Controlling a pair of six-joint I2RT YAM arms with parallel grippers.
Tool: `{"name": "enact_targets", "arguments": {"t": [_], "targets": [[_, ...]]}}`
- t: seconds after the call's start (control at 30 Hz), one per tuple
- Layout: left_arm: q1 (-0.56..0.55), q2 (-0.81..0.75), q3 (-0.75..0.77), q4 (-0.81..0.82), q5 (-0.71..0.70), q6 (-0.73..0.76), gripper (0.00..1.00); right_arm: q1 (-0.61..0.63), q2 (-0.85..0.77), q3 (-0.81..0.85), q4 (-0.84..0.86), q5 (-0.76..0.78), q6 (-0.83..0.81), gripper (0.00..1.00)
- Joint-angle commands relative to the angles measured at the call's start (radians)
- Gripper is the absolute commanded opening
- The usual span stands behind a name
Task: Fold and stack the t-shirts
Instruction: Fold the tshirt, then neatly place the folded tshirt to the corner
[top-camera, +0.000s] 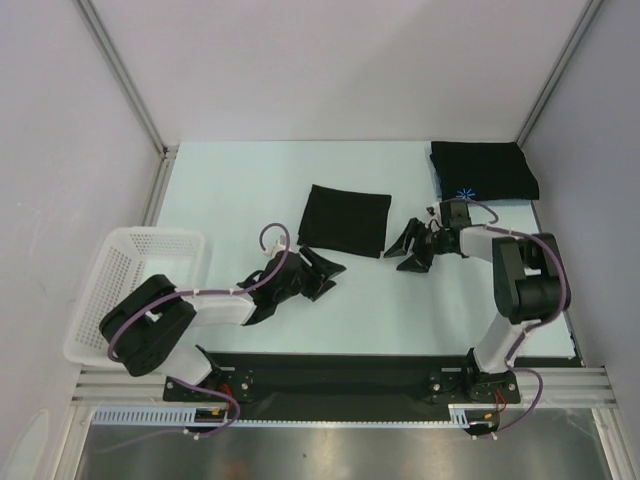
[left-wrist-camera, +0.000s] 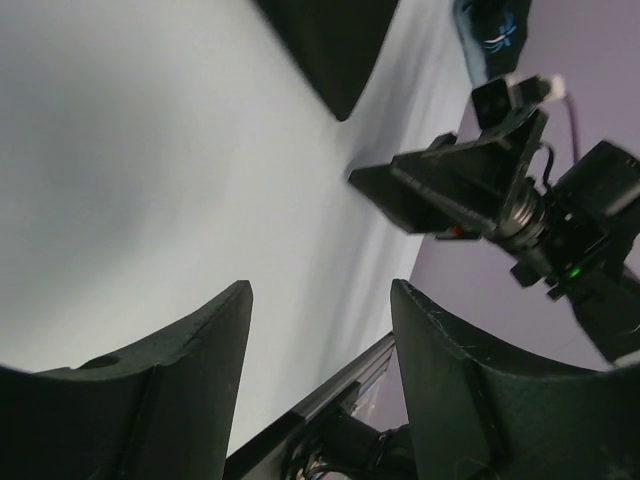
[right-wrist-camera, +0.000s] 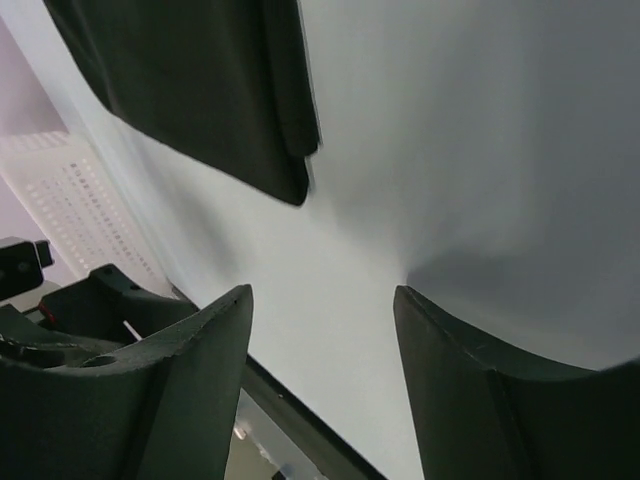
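Note:
One black t-shirt (top-camera: 345, 220) lies folded into a rectangle at the table's middle. It also shows in the left wrist view as a dark t-shirt corner (left-wrist-camera: 330, 50) and in the right wrist view as a folded t-shirt (right-wrist-camera: 200, 80). A second folded t-shirt (top-camera: 485, 170) with a light-blue starburst logo (top-camera: 464, 194) lies at the back right. My left gripper (top-camera: 325, 275) (left-wrist-camera: 322, 290) stands open and empty just below the middle shirt's left corner. My right gripper (top-camera: 410, 248) (right-wrist-camera: 322, 292) is open and empty right of that shirt, apart from it.
A white mesh basket (top-camera: 130, 285) sits at the left table edge, also seen as the basket (right-wrist-camera: 60, 200) in the right wrist view. The two grippers face each other across a gap of bare table. Walls close in the back and sides.

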Motion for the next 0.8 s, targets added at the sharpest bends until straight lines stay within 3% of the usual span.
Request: {"name": "enact_targets", "arguments": {"t": [0.0,0.1,0.23,0.37,0.5,0.6,0.63,0.77], "targets": [[-0.004,-0.063,-0.054,0.054,-0.007,-0.027,0.63,0.013,0.093,0.164,0.058,-0.018,-0.070,0.65],[-0.002,-0.090,-0.094,0.063,-0.007,-0.029,0.63,0.012,0.172,0.235,-0.013,-0.021,-0.150,0.65],[0.014,-0.111,-0.118,0.072,-0.001,-0.035,0.63,0.022,0.203,0.250,-0.031,-0.016,-0.122,0.64],[0.036,-0.118,-0.127,0.092,0.011,-0.024,0.61,0.053,0.125,0.171,-0.007,0.045,-0.091,0.62],[0.050,-0.068,-0.059,0.057,0.058,0.043,0.62,0.081,0.032,0.171,-0.111,0.198,-0.125,0.65],[0.022,0.018,-0.087,0.213,0.031,-0.155,0.63,0.073,-0.046,0.183,-0.192,0.269,-0.113,0.67],[0.008,0.070,-0.090,0.274,-0.005,-0.200,0.63,0.073,-0.086,0.191,-0.243,0.319,-0.108,0.73],[-0.054,0.147,-0.026,0.224,-0.185,-0.273,0.64,0.067,-0.192,0.208,-0.335,0.398,-0.122,0.73]]}}
